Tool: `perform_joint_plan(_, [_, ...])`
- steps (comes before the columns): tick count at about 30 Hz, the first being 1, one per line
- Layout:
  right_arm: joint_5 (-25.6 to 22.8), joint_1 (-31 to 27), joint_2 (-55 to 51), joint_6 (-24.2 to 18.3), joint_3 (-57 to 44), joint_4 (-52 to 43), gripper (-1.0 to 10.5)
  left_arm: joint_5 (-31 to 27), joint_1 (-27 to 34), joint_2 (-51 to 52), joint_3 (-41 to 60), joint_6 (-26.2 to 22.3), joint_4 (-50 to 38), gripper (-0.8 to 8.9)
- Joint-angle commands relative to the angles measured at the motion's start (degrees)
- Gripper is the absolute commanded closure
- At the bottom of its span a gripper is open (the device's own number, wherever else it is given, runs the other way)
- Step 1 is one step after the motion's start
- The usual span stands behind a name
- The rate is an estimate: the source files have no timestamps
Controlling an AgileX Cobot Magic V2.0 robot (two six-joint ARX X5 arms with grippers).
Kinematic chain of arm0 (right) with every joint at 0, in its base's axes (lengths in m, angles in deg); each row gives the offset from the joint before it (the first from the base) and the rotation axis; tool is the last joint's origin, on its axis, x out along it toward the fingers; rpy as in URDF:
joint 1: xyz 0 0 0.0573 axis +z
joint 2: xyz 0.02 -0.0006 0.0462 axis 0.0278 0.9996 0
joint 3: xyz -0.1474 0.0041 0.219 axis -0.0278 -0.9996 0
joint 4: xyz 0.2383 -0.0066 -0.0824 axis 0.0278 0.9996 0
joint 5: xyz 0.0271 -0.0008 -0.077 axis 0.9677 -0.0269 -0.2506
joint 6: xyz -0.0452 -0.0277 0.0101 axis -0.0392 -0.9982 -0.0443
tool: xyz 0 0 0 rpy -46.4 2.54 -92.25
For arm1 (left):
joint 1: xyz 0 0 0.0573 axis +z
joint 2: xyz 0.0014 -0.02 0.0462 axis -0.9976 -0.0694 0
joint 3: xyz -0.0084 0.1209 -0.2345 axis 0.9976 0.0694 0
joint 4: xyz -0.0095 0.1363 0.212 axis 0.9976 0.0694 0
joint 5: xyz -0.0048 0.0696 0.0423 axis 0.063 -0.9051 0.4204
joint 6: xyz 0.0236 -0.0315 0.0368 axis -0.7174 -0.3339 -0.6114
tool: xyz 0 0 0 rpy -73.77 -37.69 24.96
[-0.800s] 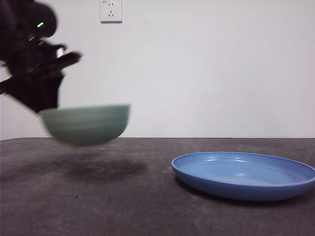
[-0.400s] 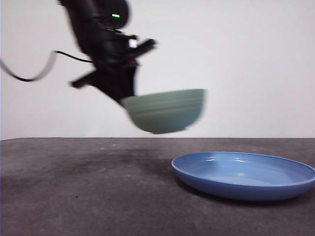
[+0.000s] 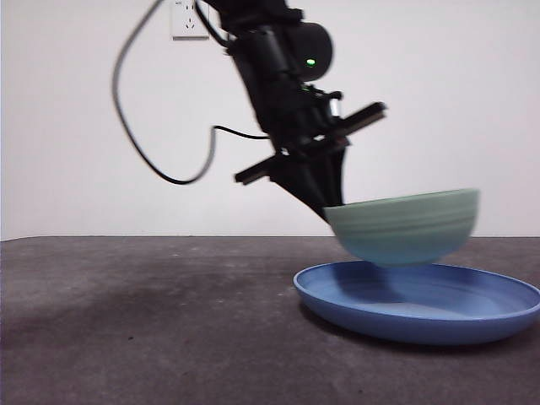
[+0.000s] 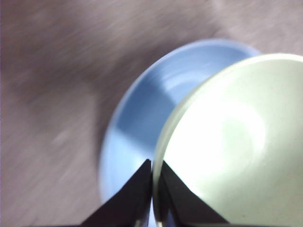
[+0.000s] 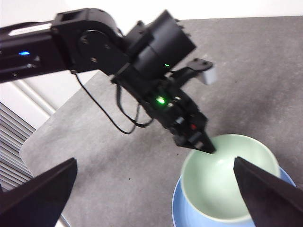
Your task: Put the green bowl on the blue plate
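Observation:
The pale green bowl (image 3: 405, 226) hangs just above the blue plate (image 3: 498, 316), tilted slightly, roughly over the plate's middle. My left gripper (image 3: 331, 209) is shut on the bowl's left rim; in the left wrist view its gripper (image 4: 152, 177) pinches the rim of the bowl (image 4: 236, 146) with the plate (image 4: 142, 123) beneath. The right wrist view looks down from above on the bowl (image 5: 227, 182), the plate (image 5: 182, 213) and the left gripper (image 5: 206, 147). My right gripper (image 5: 154, 189) is held high, open wide, with nothing between its jaws.
A dark grey table (image 3: 152, 329) spreads out to the left of the plate. The left arm (image 3: 278, 76) leans down from the top with a looping black cable (image 3: 139, 126). A wall socket (image 3: 187, 21) sits on the white wall behind.
The left arm has carried the bowl rightward from the table's left side and lowered it to just above the plate. The plate has stayed put.

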Motion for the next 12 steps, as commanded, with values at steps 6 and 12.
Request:
perform_joint_plan(6, [0.2, 0.2, 0.2, 0.3, 1.0, -0.4, 3.5, -3.9, -2.4, -5.4, -4.3, 2.0, 4.1, 7.97])
perform_joint_plan(12, [0.2, 0.2, 0.2, 0.3, 1.0, -0.4, 3.5, -3.8, -2.8, -6.2, -4.3, 1.9, 5.5, 7.84])
